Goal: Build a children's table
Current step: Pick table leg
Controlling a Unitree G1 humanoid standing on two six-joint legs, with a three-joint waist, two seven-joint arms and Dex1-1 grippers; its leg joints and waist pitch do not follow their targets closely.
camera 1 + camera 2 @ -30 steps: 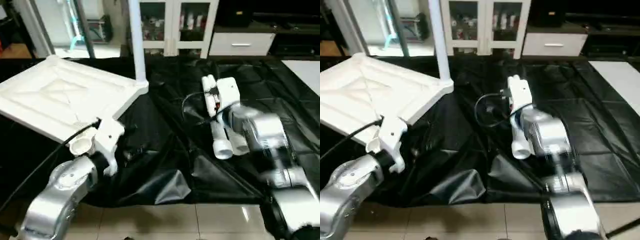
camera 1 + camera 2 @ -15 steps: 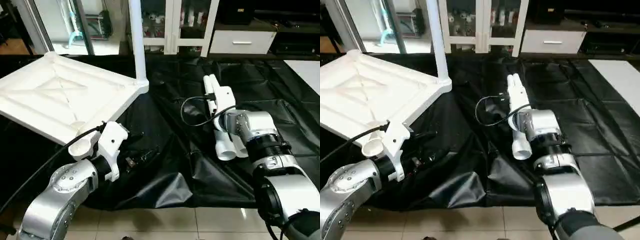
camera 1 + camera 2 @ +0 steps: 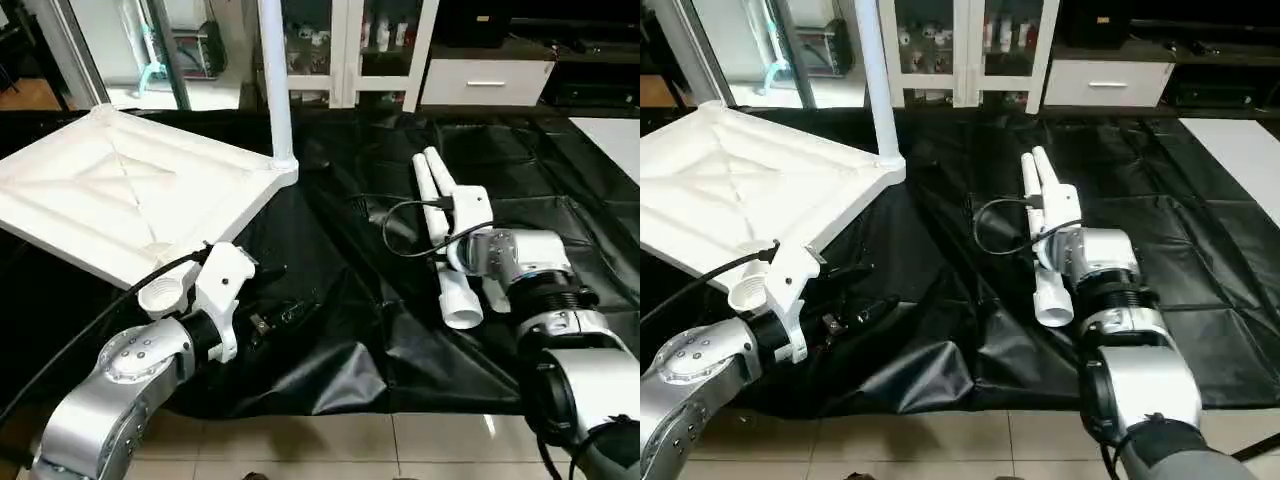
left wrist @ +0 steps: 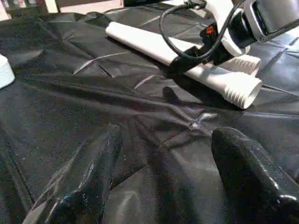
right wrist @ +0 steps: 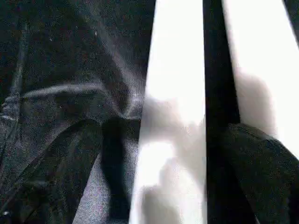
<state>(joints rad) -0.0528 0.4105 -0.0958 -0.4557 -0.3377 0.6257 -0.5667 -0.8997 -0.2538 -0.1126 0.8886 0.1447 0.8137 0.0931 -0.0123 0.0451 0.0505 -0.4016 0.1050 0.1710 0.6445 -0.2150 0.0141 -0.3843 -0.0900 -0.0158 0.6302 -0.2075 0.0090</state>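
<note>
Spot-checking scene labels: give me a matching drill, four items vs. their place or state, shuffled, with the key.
Things:
1. white ribbed plastic tabletop
2. upright white tubular leg
3. two loose white tapered legs
4. left hand

States:
A. lying side by side on the black sheet
B. open, holding nothing, low over the sheet
C. underside up, tilted
D. standing in the tabletop's far corner socket

Pairs: 1-C, 2-D, 3-A, 4-B

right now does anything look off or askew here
The tabletop sits tilted, underside up, with just one leg standing in a corner socket. Two loose legs lie on the rumpled black sheet. Nothing looks broken.
</note>
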